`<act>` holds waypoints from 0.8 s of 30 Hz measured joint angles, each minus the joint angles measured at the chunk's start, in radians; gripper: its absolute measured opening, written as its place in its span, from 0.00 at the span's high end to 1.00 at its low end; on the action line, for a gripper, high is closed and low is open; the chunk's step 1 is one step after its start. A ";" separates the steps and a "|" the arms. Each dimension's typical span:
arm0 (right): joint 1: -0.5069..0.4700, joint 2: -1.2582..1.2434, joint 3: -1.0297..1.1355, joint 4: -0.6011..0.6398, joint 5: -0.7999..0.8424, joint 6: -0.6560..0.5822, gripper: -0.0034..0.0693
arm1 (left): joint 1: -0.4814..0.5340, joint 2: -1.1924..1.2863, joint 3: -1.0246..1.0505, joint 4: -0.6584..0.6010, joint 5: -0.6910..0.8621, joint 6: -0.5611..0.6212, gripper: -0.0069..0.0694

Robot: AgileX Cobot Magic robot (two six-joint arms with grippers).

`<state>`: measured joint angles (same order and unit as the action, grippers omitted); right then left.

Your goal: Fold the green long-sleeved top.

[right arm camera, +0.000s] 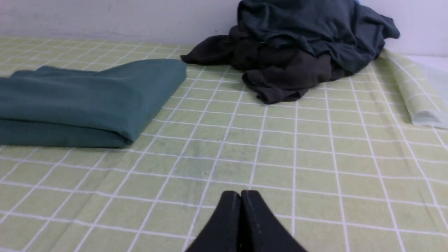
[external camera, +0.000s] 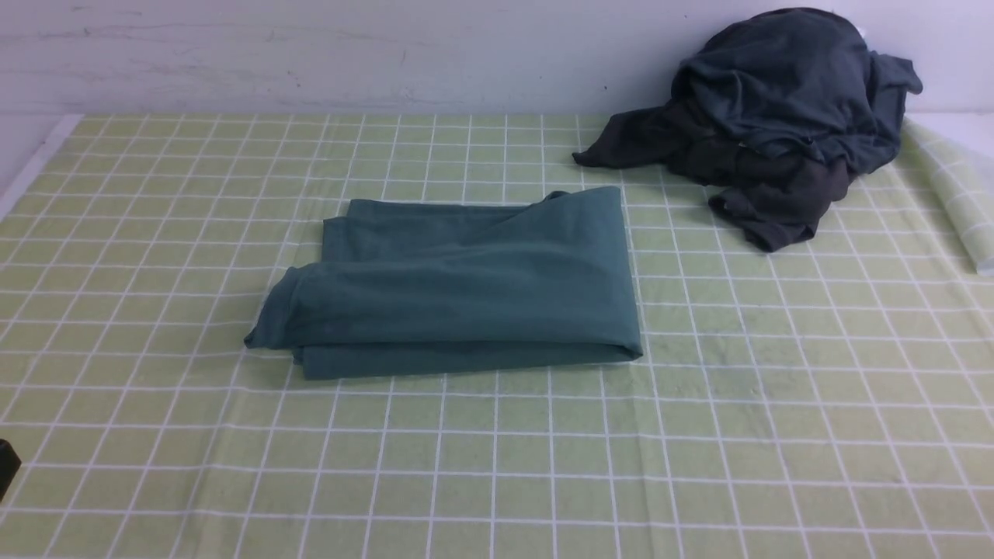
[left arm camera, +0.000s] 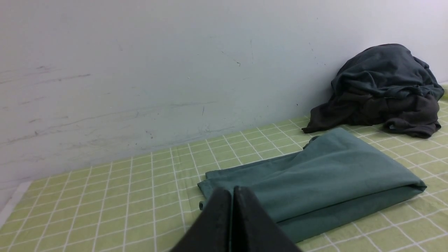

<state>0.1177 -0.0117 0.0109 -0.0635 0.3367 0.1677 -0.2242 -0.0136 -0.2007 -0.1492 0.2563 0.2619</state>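
Left hand (left arm camera: 233, 190) closed, right hand (right arm camera: 241, 194) closed

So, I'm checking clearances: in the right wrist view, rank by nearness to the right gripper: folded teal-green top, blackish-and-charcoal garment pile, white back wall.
1. Folded teal-green top, to its left.
2. Blackish-and-charcoal garment pile, ahead.
3. White back wall, behind both.

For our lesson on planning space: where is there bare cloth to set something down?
Bare: the tablecloth nearer than the green top, and right of it, nearer than the dark pile. Crowded: the far right, under that pile.
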 joint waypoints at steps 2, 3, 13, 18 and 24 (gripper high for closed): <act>-0.061 0.000 0.015 0.076 -0.052 -0.045 0.97 | 0.000 0.000 0.000 0.000 0.000 0.000 0.91; -0.078 0.000 0.015 0.093 -0.058 -0.058 0.97 | 0.000 0.000 0.000 0.000 0.000 0.000 0.91; -0.174 0.000 0.013 0.141 0.016 -0.168 0.97 | 0.000 0.000 0.000 0.000 0.000 0.000 0.91; -0.180 0.000 0.013 0.141 0.019 -0.168 0.97 | 0.000 0.000 0.000 0.000 0.000 0.000 0.91; -0.180 0.000 0.013 0.141 0.019 -0.168 0.97 | 0.000 0.000 0.000 0.000 0.000 0.000 0.91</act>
<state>-0.0623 -0.0117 0.0239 0.0775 0.3556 0.0000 -0.2242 -0.0136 -0.2007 -0.1492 0.2563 0.2619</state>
